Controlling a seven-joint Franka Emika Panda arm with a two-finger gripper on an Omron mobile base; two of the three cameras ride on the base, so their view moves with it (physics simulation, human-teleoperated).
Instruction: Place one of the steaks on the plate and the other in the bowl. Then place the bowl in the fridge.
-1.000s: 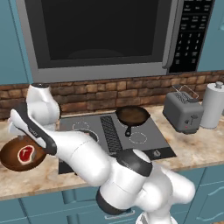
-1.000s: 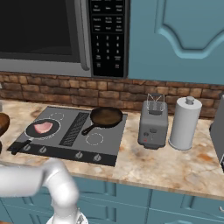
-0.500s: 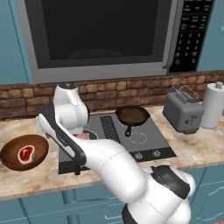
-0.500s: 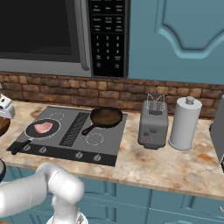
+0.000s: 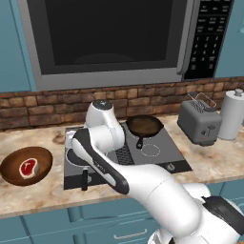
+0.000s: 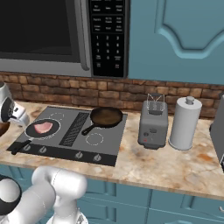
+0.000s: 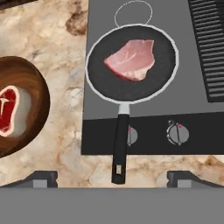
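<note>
The pincer (image 7: 112,178) is hanging released and empty over the desk (image 7: 52,52) edge. Beside it the red steak (image 7: 8,109) is lying in the bowl (image 7: 30,87); farther off, the pale steak (image 7: 130,59) is waiting in a frying pan (image 7: 164,65). Judging by this, the next move is descending onto the pan's handle.
</note>
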